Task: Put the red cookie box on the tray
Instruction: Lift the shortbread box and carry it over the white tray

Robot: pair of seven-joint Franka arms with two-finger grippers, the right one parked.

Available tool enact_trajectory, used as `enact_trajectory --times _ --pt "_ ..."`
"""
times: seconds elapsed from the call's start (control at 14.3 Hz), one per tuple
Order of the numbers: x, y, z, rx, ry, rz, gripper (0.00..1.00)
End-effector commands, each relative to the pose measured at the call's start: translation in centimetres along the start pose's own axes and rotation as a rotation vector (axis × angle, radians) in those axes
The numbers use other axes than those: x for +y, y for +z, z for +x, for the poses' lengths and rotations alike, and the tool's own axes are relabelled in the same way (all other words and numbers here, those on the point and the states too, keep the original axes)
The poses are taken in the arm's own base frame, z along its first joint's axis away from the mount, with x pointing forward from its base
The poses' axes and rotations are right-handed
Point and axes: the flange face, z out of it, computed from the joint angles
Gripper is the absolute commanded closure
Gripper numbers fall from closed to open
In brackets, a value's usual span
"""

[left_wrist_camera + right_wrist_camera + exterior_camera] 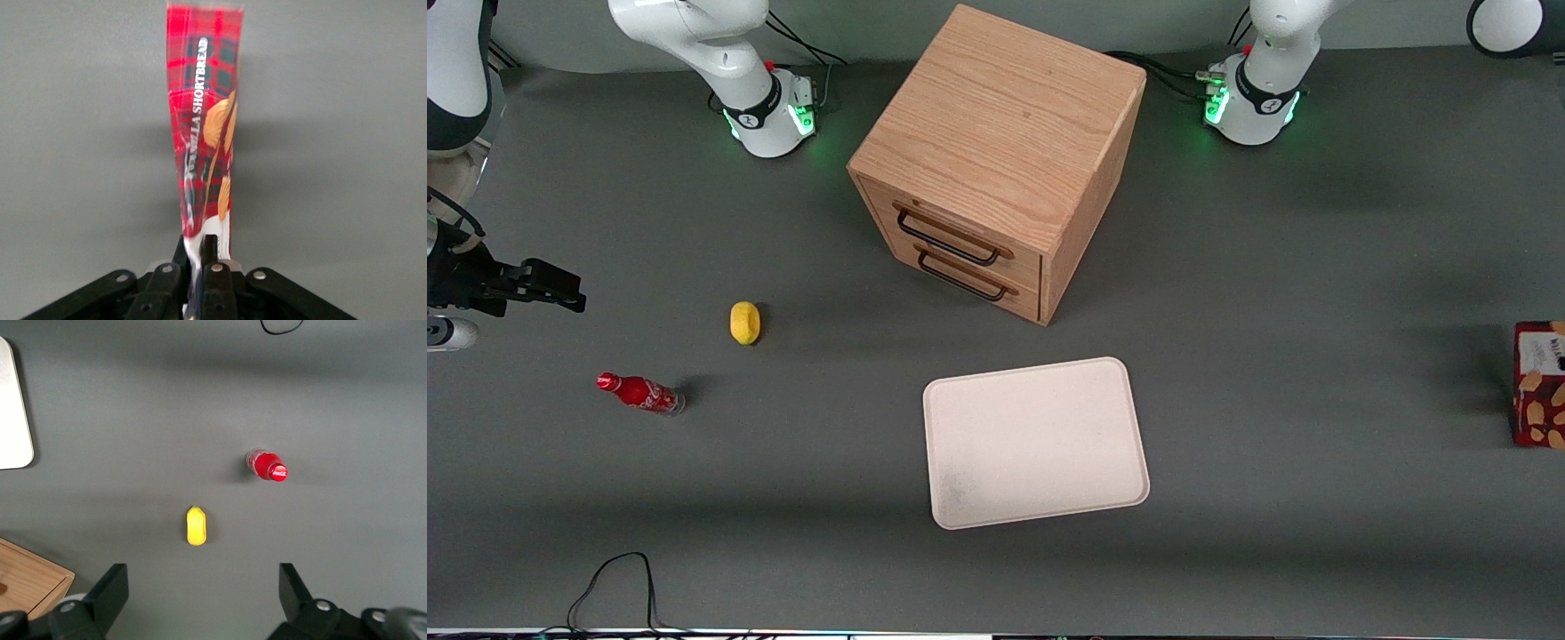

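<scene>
End effector (pixel 203 267) grips red cookie box (pixel 203 127), cut off at front view's edge.

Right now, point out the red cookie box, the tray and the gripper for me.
red cookie box (pixel 203 133): left wrist view, on its tartan side panel.
tray (pixel 1035 440): front view, on its bare floor.
gripper (pixel 203 257): left wrist view, at the fingertips shut on the box's end.
</scene>
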Motion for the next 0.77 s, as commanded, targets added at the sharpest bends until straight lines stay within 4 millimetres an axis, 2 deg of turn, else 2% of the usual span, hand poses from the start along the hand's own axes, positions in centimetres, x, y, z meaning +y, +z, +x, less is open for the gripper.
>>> enact_trajectory --times 0.0,0.14,0.35,0.56,0.7 --pt "2.7 -9.2 -3.6 -0.032 0.006 0.012 1.00" --pt "4.1 -14.2 -6.0 -0.037 -0.001 0.015 1.00" --pt "7.5 -20.7 -9.5 -0.051 0.003 0.017 1.00" --pt "10.6 -24.3 -11.2 -0.058 0.011 0.019 1.00" --pt "12.2 -25.1 -11.3 -0.066 -0.001 0.015 1.00"
